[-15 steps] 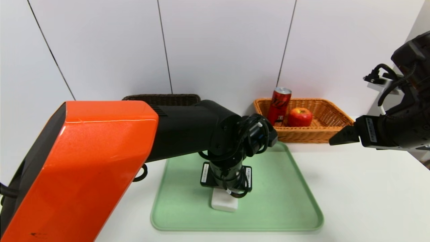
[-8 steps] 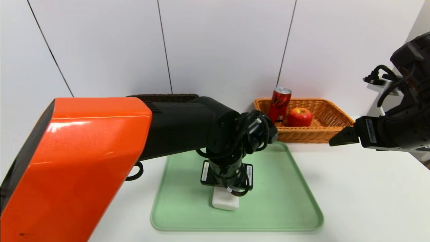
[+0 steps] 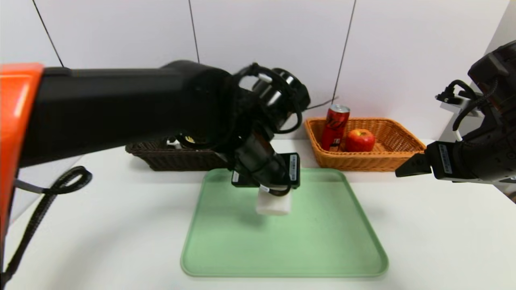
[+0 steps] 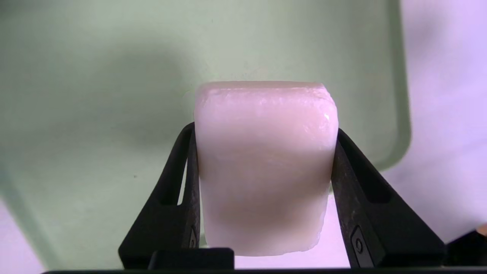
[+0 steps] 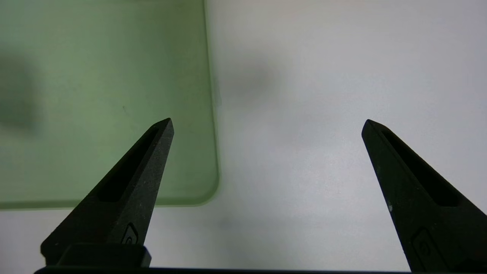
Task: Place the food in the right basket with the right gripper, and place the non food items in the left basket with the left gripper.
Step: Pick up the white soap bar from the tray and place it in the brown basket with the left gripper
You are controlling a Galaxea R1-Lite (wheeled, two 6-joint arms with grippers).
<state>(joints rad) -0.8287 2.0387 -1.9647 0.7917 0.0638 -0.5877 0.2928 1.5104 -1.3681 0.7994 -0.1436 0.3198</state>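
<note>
A white soap-like block [image 3: 273,204] hangs above the green tray [image 3: 322,249], clamped between the black fingers of my left gripper [image 3: 269,197]. The left wrist view shows the white block [image 4: 264,167] pinched on both sides, with my left gripper [image 4: 264,133] shut on it. The dark left basket [image 3: 173,159] sits behind the left arm, mostly hidden. The orange right basket [image 3: 397,141] holds a red can [image 3: 334,127] and a red apple [image 3: 359,140]. My right gripper [image 5: 266,123] hovers open over the bare table beside the tray's corner [image 5: 198,190].
The white table [image 3: 435,241] spreads around the tray. A white panelled wall [image 3: 266,52] stands behind the baskets. The bulky left arm [image 3: 121,104] crosses the left half of the head view. A black cable [image 3: 48,197] loops down at the far left.
My left gripper has lifted the white block off the tray and carried it up and toward the back. The left arm has swung higher, uncovering the dark basket. The right arm has stayed still.
</note>
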